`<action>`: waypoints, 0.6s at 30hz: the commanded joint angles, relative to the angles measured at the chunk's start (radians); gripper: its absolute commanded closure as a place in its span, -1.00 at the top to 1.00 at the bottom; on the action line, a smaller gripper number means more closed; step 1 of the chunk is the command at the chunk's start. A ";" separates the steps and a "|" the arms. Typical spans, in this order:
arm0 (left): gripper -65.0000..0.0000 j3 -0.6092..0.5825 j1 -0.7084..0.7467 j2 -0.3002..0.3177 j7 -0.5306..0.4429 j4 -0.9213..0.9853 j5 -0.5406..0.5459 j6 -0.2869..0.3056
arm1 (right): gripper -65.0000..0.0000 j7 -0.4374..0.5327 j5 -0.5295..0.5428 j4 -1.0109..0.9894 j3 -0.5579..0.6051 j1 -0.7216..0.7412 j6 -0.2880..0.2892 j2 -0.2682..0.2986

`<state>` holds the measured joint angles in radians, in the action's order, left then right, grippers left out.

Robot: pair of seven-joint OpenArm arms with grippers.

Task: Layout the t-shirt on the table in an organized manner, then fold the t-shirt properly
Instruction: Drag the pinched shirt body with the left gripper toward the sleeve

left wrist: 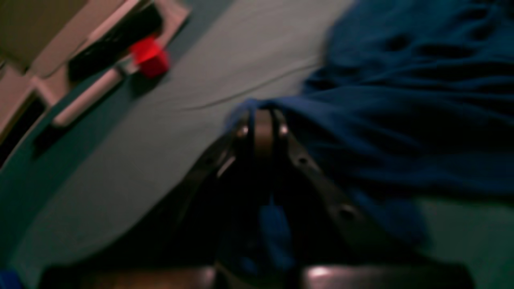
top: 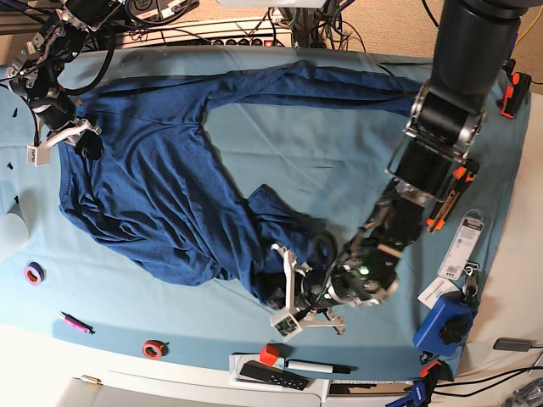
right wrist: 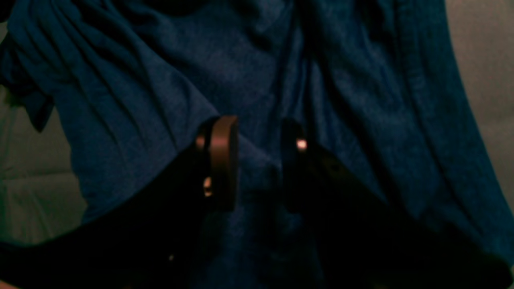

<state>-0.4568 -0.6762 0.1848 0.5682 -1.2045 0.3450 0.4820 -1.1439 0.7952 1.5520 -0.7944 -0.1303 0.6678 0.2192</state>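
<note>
With the left gripper (left wrist: 263, 120) pinching the t-shirt (top: 161, 195) hem and the right gripper (right wrist: 257, 160) half-spread over cloth, grip uncertain: pull outward, low, slowly.

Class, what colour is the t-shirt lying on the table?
Dark navy blue, slightly heathered: the t-shirt shows best in the base view, against the light teal table.

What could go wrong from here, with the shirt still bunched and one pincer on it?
The left pincer is shut on a small pinch of the t-shirt at its edge; a pull may slip it free. The right pincer hovers part open above the cloth, and it may lift several layers at once. A red block, pen and tape roll lie near the table edge; dragged cloth could sweep them off.
</note>
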 commanded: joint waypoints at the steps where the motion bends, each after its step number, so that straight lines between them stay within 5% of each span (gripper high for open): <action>1: -1.00 0.008 -0.033 0.018 0.021 -0.061 0.053 0.021 | -0.43 0.026 0.023 0.016 -0.003 0.009 0.006 0.023; 6: -1.00 0.008 -0.013 0.119 0.262 -0.282 0.300 0.146 | -0.43 0.031 -0.003 0.016 -0.003 0.009 0.006 0.022; 10: -1.00 0.008 0.035 0.214 0.384 -0.415 0.420 0.148 | -0.43 0.032 -0.008 0.016 -0.003 0.009 0.006 0.022; 18: -1.00 0.008 0.217 0.398 0.412 -0.500 0.441 0.148 | -0.43 0.032 -0.011 0.016 -0.003 0.009 0.006 0.022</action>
<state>-0.4587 -0.4313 0.5735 0.9951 -1.6905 0.7757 0.6331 -1.1328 0.7612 1.5520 -0.7944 -0.1303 0.6674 0.2188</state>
